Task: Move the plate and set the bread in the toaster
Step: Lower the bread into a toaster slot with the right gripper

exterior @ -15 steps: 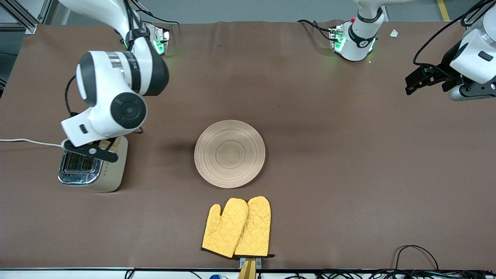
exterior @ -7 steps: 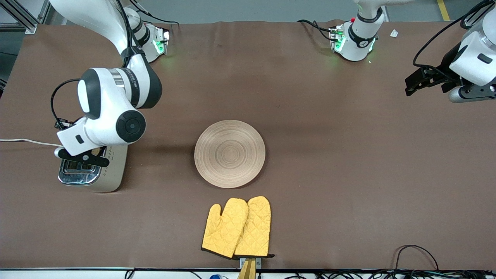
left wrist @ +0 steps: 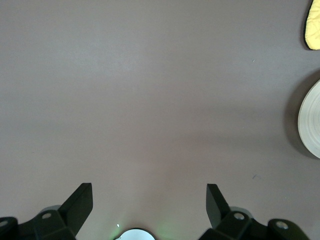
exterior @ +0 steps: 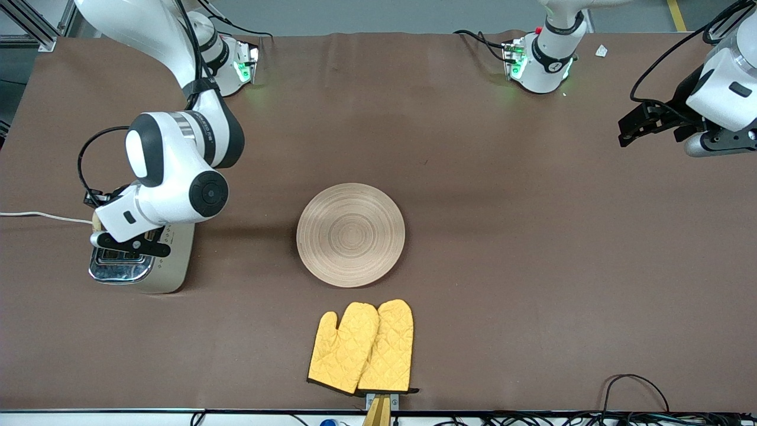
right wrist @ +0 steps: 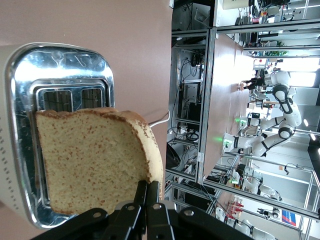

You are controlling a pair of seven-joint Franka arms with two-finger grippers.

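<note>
A: What sort of place am I operating in?
B: I read a robotics lab: metal racks [right wrist: 192, 100], trailing cables [exterior: 636, 387], and another white robot [right wrist: 280, 117] working at its own bench.

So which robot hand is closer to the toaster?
The right. The right gripper hangs over the toaster, holding the bread. The left gripper waits over the table's left-arm end.

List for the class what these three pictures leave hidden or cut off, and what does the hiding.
- Front view: the bread is hidden under the right arm's wrist, above the toaster.
- Right wrist view: the bread covers part of the toaster's slots; the right gripper is cut off by the edge.
- Left wrist view: the plate and mitt are cut off.
</note>
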